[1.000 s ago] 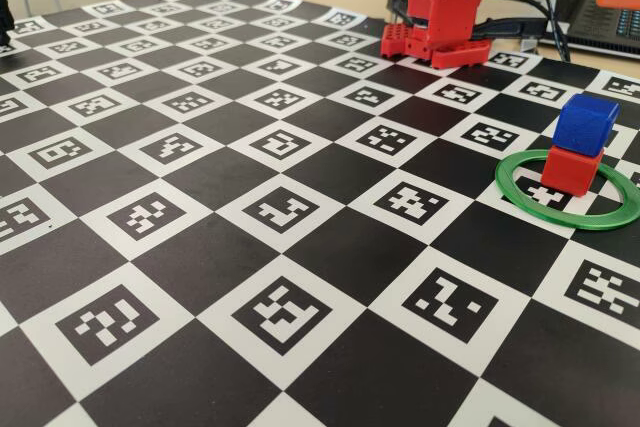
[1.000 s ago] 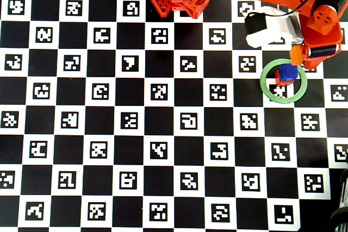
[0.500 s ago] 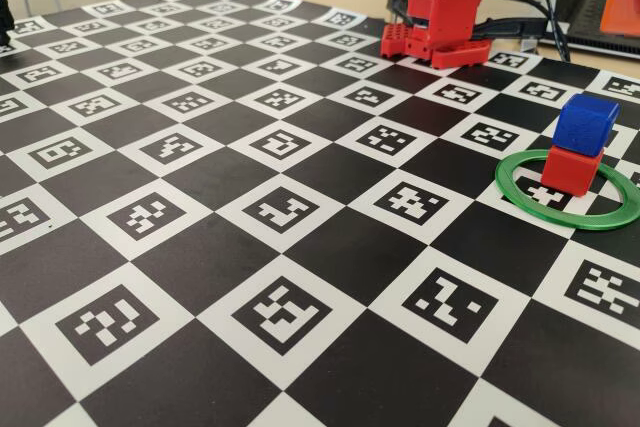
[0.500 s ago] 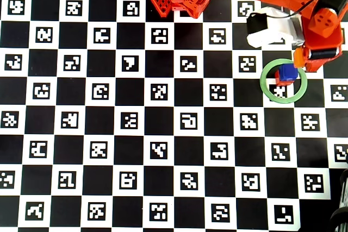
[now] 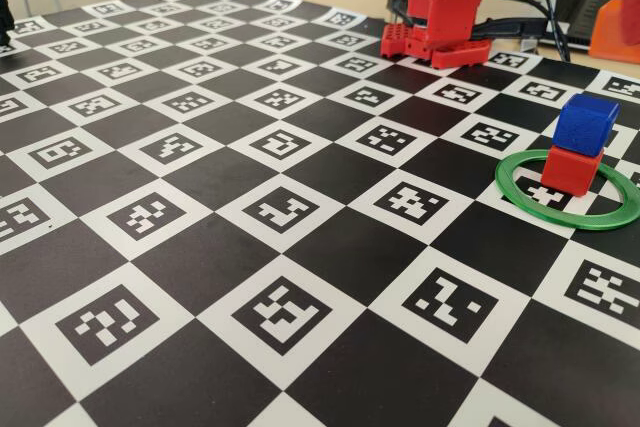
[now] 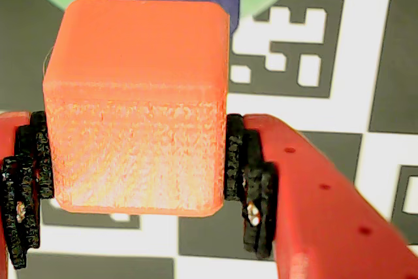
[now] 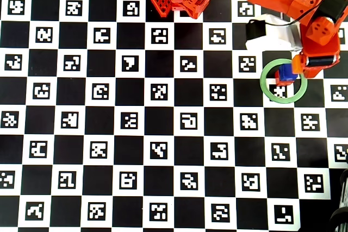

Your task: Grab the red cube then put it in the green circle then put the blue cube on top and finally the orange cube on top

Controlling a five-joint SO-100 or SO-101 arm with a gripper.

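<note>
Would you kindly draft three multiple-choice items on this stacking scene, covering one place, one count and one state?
1. Where does the small deep-blue plastic cube sit?
A. on the small matte red plastic cube
B. on a bare board square
C. outside the ring

2. How many cubes stand inside the thin flat green plastic ring in the fixed view?
A. one
B. two
C. three

3. What is the red two-finger gripper doing in the wrist view?
A. hanging open
B. shut on nothing
C. clamping the bright orange plastic cube

Key:
1 A: blue rests on red.
2 B: only red and blue are there.
3 C: both black pads press the orange sides.
</note>
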